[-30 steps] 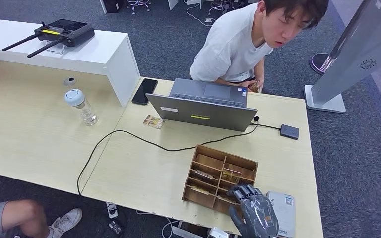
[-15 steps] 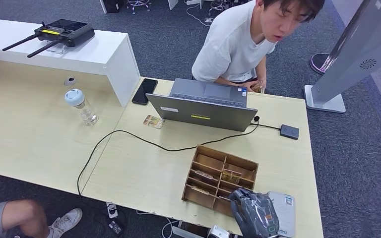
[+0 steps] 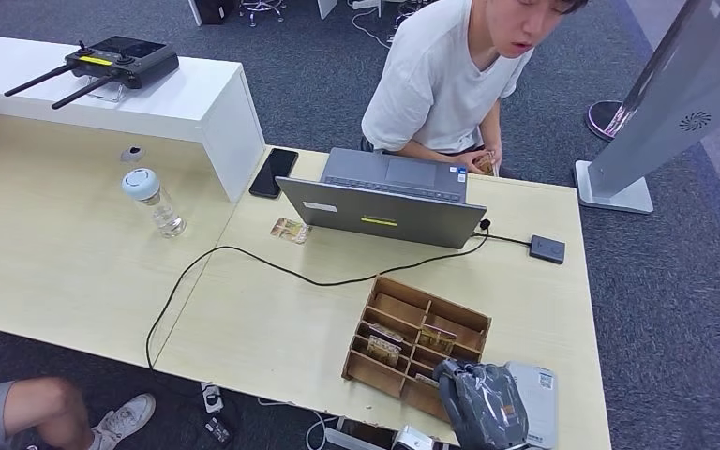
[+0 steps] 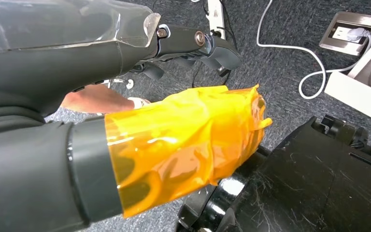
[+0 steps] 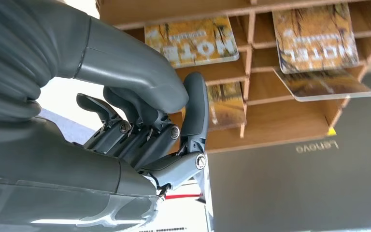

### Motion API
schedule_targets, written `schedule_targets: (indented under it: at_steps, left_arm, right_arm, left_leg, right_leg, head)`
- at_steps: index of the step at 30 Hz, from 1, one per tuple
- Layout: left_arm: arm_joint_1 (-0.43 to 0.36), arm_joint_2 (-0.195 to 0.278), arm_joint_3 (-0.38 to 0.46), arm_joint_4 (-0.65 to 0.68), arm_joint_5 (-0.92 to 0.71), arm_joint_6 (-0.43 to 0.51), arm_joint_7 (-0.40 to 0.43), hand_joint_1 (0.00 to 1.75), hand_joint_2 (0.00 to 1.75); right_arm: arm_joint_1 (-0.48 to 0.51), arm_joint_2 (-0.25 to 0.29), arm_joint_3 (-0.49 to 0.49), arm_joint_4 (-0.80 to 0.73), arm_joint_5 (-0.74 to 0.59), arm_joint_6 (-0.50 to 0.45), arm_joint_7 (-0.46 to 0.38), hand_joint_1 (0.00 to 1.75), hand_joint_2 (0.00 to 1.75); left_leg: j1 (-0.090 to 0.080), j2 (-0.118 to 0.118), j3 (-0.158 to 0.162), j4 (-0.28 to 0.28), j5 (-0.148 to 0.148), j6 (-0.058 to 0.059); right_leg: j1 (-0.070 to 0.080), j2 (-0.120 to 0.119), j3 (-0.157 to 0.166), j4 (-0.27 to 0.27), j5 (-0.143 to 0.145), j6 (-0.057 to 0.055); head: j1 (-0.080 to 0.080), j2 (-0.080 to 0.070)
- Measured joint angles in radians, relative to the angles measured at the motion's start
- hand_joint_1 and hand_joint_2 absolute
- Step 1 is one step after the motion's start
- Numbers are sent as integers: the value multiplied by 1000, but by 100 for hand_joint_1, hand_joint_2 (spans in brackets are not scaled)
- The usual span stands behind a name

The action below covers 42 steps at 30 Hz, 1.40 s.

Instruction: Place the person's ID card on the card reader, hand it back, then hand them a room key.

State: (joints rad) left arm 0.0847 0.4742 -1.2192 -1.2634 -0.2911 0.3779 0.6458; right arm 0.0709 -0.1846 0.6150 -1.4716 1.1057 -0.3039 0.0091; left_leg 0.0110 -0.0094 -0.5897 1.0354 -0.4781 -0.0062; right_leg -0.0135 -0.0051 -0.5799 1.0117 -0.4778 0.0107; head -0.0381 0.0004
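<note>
A: R hand (image 3: 481,403) status?

B: At near right corner of the wooden card organizer (image 3: 418,344), near edge of the light wood desk (image 3: 272,319). Wrist cam: fingers (image 5: 194,108) curled in, thumb over them. Can't tell if a card's pinched in there, the thumb blocks it.

A: L hand?

B: L hand (image 4: 193,140) hanging below desk level, thumb wrapped in orange film. Open, fingers stretched out, the wrap hides only the thumb.

A: Room keys?

B: Hotel key cards (image 5: 192,41) sit in the organizer slots, several compartments filled. One card (image 5: 323,84) lies tilted, sticking out past its slot. Printed "HOTEL", yellow-brown artwork.

A: Card reader?

B: Small black reader (image 3: 547,248) on the far right of desk, cabled, just right of the grey Lenovo laptop (image 3: 384,211). Nothing on top of it.

A: ID card?

B: Person (image 3: 450,75) at far side of the desk, leaning in behind the laptop, holding smth small (image 3: 481,164) in the hands, prob a card, too small to confirm. Another card (image 3: 291,230) lies flat on the desk, left of the laptop.

A: Other stuff?

B: Black phone (image 3: 274,172) far left of the laptop, water bottle (image 3: 153,200) on the left desk, antenna'd controller (image 3: 117,61) on the white shelf. White device (image 3: 536,403) just right of the R hand. Black cable (image 3: 244,258) runs across the desk.
</note>
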Motion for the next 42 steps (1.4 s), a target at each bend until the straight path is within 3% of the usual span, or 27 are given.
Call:
schedule_targets:
  at_steps: [9,16,20,22,31,42]
  left_arm:
    - [0,0,0,0,0,3,0,0,0]
    - [1,0,0,0,1,7,0,0,0]
    - [1,0,-1,0,1,9,0,0,0]
    - [1,0,-1,0,1,10,1,0,0]
    - [2,2,-3,0,9,19,3,0,0]
    - [1,3,-20,0,20,31,6,0,0]
  right_arm:
    - [2,0,-14,-34,0,-13,-8,171,175]
    - [16,0,-19,-67,-27,-12,-36,153,175]
    - [21,0,-19,-80,-28,-12,-37,7,175]
    - [23,0,-19,-85,-28,-12,-37,0,175]
    - [38,-10,-19,-119,-33,-9,-44,1,175]
    - [43,-21,-19,-116,-36,-10,-30,23,175]
  left_leg:
    - [0,0,0,0,0,0]
    - [0,0,0,0,0,0]
    - [0,0,0,0,0,0]
    - [0,0,0,0,0,0]
    - [0,0,0,0,0,0]
    - [0,0,0,0,0,0]
  right_leg:
    - [0,0,0,0,0,0]
    - [0,0,0,0,0,0]
    - [0,0,0,0,0,0]
    - [0,0,0,0,0,0]
    - [0,0,0,0,0,0]
    - [0,0,0,0,0,0]
  head:
    - [0,0]
    - [0,0]
    - [0,0]
    - [0,0]
    - [0,0]
    - [0,0]
